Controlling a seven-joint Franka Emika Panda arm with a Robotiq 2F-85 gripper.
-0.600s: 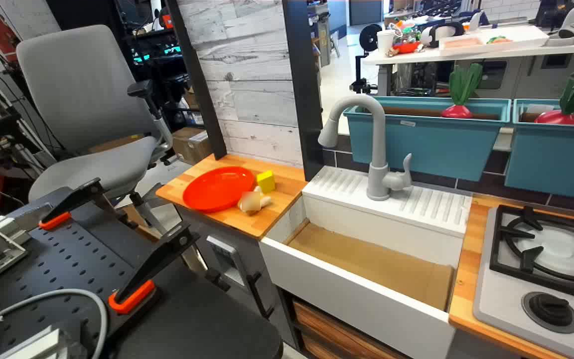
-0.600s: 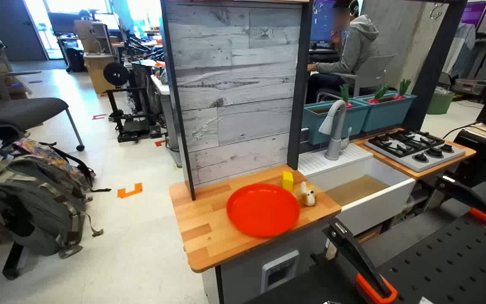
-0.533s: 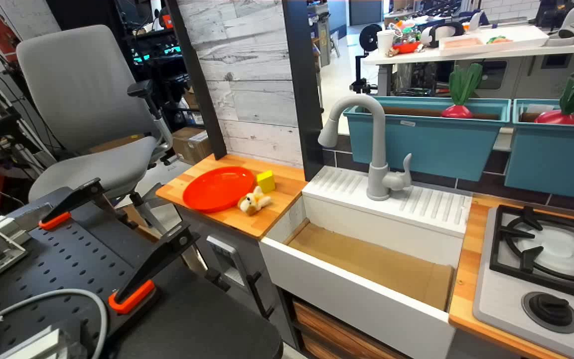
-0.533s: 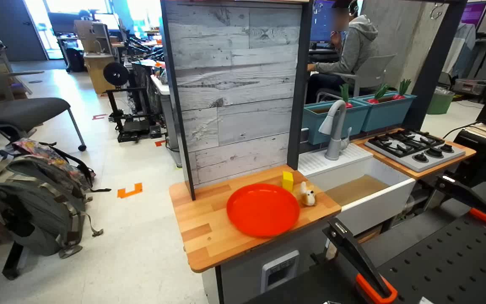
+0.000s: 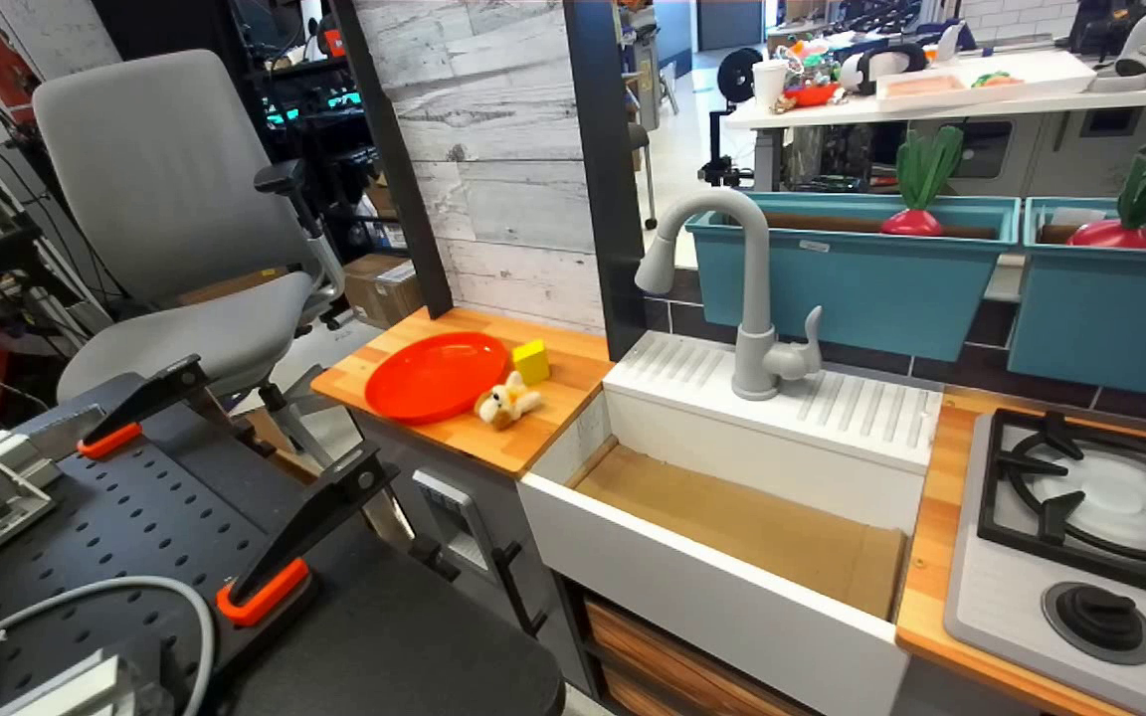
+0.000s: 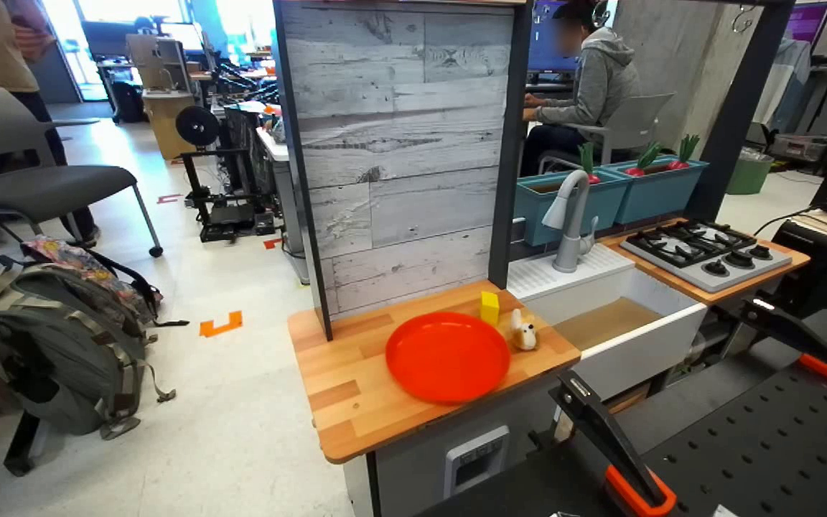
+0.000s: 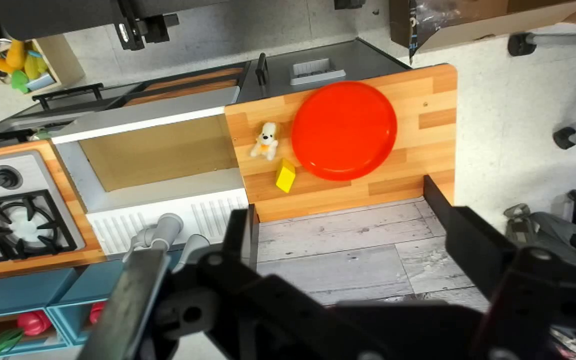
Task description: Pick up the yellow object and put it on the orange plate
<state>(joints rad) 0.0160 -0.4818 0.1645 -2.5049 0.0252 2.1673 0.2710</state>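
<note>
In the wrist view, one orange plate (image 7: 344, 130), one yellow block (image 7: 285, 176), one toy dog (image 7: 266, 142); lower left, two planters (image 7: 13, 289).

In your wrist view, the orange plate (image 7: 344, 130) lies on the wooden counter (image 7: 428, 145). The yellow object (image 7: 286, 175), a small block, sits just beside the plate, at its lower left, and a white toy dog (image 7: 266, 141) is near both. Your gripper (image 7: 350, 225) holds its fingers wide apart, the planked panel (image 7: 338, 245) showing between them. Farther left you see the sink (image 7: 178, 186) and stove (image 7: 25, 207).
</note>
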